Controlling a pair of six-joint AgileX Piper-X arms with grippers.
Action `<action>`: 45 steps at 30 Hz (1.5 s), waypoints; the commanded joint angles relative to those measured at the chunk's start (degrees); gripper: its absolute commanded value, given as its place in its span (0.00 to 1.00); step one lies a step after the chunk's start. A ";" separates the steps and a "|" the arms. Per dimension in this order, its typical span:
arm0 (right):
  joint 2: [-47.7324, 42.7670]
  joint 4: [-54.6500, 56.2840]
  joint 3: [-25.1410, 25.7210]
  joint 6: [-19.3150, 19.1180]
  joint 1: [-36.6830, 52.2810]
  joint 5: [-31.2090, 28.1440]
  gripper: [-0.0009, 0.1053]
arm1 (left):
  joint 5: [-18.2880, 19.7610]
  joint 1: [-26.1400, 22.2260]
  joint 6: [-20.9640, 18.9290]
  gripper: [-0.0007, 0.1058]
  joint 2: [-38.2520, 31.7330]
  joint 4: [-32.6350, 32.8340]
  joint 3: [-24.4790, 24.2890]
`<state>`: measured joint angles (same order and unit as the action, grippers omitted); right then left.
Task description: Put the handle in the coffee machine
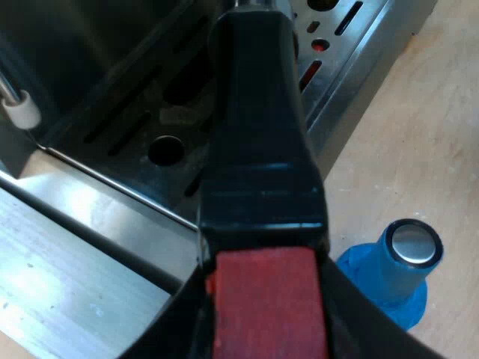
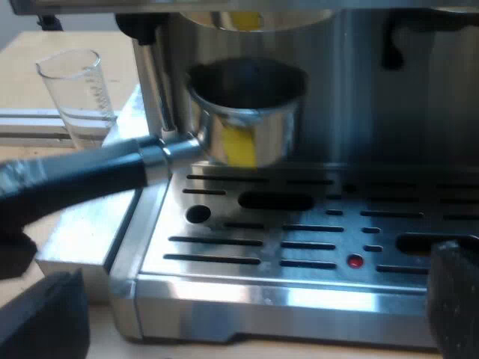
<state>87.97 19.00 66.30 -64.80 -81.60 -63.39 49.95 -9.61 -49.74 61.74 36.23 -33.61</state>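
The holder's dark handle (image 1: 258, 134) ends in a red tip (image 1: 266, 299), and my left gripper (image 1: 269, 318) is shut on that end, one black finger (image 1: 176, 325) on each side. It hangs over the espresso machine's slotted drip tray (image 1: 142, 127). From the right wrist, the metal holder basket (image 2: 247, 120) is lifted above the drip tray (image 2: 299, 247), just under the machine's brew head (image 2: 254, 15), with the handle (image 2: 82, 183) reaching out sideways. My right gripper (image 2: 247, 310) is open and holds nothing, in front of the tray.
A blue tamper (image 1: 397, 269) with a metal top stands on the wooden table beside the machine's base. An empty measuring glass (image 2: 75, 93) stands beside the machine. The steam wand (image 2: 153, 90) hangs close to the holder basket.
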 commanded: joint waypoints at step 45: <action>5.28 -13.91 0.02 -11.32 0.09 -8.35 0.87 | 7.17 3.28 -1.46 0.01 5.80 -7.79 -6.25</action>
<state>93.28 5.36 66.30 -75.20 -81.60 -71.18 53.46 -7.01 -50.70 67.94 29.81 -38.79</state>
